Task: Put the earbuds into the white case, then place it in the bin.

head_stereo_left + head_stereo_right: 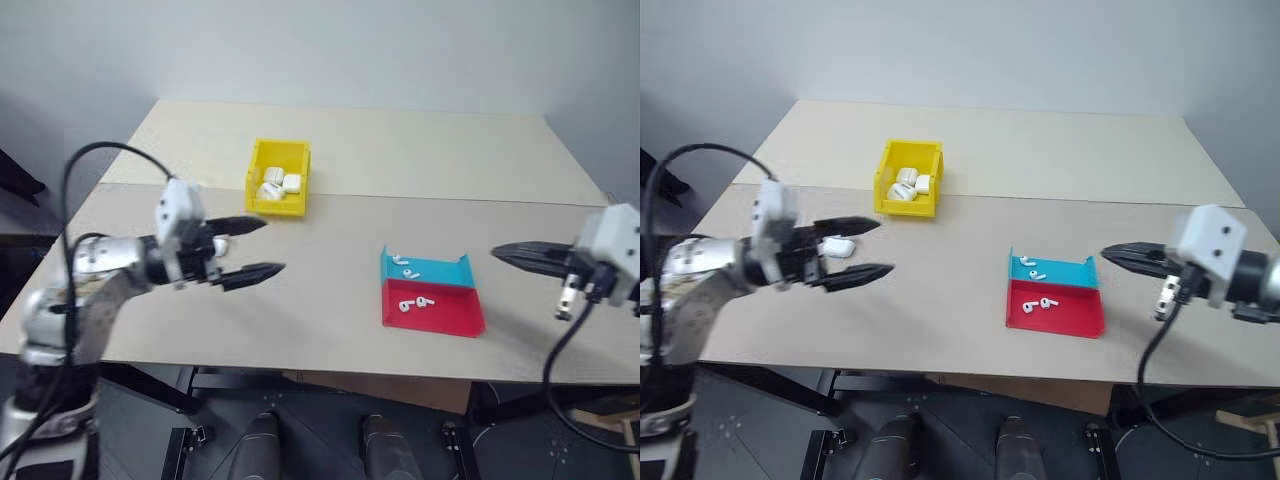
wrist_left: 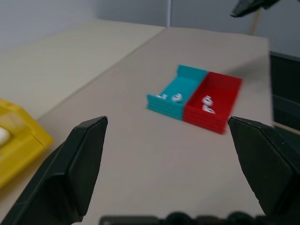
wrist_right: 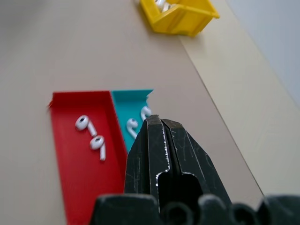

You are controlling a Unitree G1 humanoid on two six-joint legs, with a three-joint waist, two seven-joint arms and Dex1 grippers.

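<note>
Earbuds (image 3: 91,135) lay in pairs in red tray (image 1: 440,316) and adjoining blue tray (image 1: 440,271), right of yellow bin (image 1: 277,176). Bin held several white cases (image 1: 278,185). Left gripper (image 1: 256,247) hovered near bin, fingers spread, empty. Right gripper (image 1: 500,252) hung beyond trays, fingers pressed together, empty.

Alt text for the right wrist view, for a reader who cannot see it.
The right gripper, fingers shut and empty, points over a red tray holding two earbuds and a blue tray holding two more. A yellow bin stands farther along the table.
</note>
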